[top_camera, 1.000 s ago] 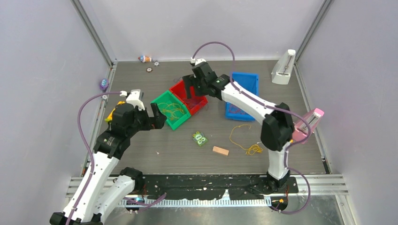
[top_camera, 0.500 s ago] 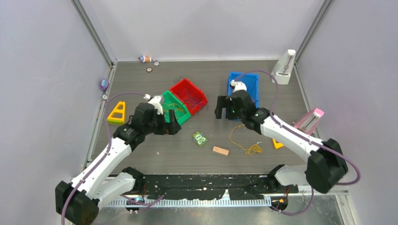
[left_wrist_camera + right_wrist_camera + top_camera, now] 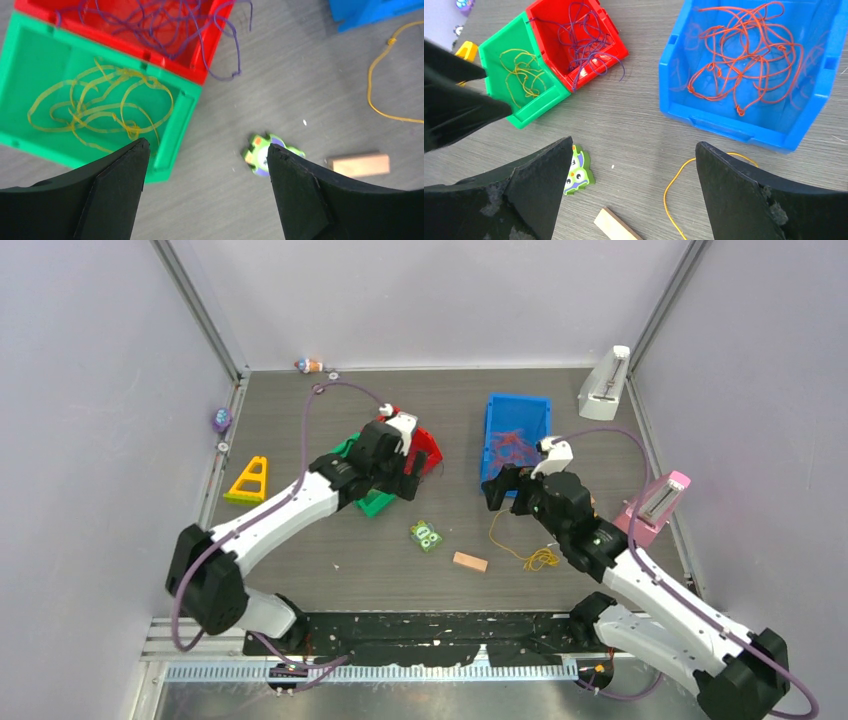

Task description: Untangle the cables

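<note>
Since half a second ago the left arm has reached out over the green bin (image 3: 536, 107) and red bin (image 3: 546, 37), and the right arm has drawn back from the blue bin (image 3: 734, 127). Left gripper (image 3: 207, 150) and right gripper (image 3: 634, 145) both hang with fingers spread wide, holding nothing. Yellow cables (image 3: 100, 107) lie in the green bin, purple cables (image 3: 165, 25) in the red, orange-red cables (image 3: 744, 55) in the blue, and a loose yellow cable (image 3: 520, 540) lies on the table (image 3: 340, 540) just before the blue bin.
</note>
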Tool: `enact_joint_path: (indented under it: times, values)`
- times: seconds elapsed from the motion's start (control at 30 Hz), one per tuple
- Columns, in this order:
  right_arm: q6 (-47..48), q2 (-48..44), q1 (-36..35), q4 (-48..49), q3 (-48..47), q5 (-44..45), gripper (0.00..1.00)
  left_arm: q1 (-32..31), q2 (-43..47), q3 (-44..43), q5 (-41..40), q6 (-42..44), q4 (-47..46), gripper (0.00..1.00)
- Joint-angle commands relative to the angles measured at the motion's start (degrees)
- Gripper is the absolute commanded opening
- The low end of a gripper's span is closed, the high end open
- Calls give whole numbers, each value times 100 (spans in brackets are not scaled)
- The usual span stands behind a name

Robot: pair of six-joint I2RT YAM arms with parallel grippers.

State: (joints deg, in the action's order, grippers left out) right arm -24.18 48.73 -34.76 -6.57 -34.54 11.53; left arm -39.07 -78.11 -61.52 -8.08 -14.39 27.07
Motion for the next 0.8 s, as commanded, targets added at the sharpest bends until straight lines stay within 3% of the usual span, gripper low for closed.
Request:
enact_joint_path:
  times: [0.0,0.2,0.37,0.63,0.77]
  values:
    - [42,-631,22,42,128,213,98,-76,-852,-878,-284,577,16,88]
    - [1,-1208,31,-180,340,325,98,-208,-1951,-1802,-139,909,260,85]
    - [-82,-1611,38,-248,480,250,99,-233,-2611,-2387,-65,968,455,70]
    - [28,-1677,40,-341,465,295,99,-225,-3655,-3404,-726,824,1391,41]
    - [46,-1461,46,-250,399,190,99,-126,-3992,-3857,-724,783,1783,38]
